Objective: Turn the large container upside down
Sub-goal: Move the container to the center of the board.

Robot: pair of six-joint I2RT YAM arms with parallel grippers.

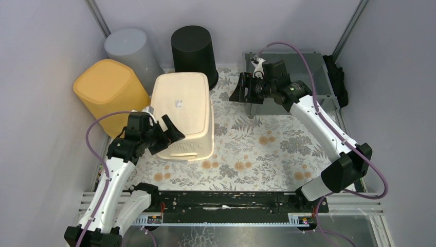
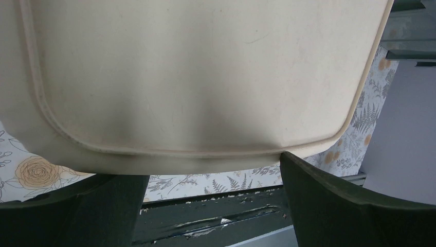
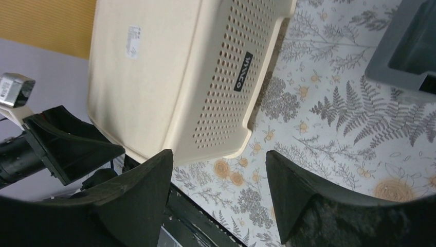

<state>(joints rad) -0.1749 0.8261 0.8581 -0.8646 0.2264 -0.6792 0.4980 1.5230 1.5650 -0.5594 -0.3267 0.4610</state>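
The large container (image 1: 184, 110) is judged already bottom-up on the counter (image 1: 257, 149), so the left tool (image 1: 164, 136), spread wide at its near-left corner, should be drawn straight back without nudging it, the right tool (image 1: 241, 87) being apart, empty and well clear.

Smooth side of a cream plastic container (image 2: 205, 77), seen close over the left gripper (image 2: 205, 177).
It fills the upper frame, a raised seam tracing its rounded corner. Below, the two black fingers (image 2: 334, 206) stand wide apart with nothing between them. A fern-and-flower patterned table cover (image 2: 370, 113) and a scuffed black rail (image 2: 205, 218) show underneath.
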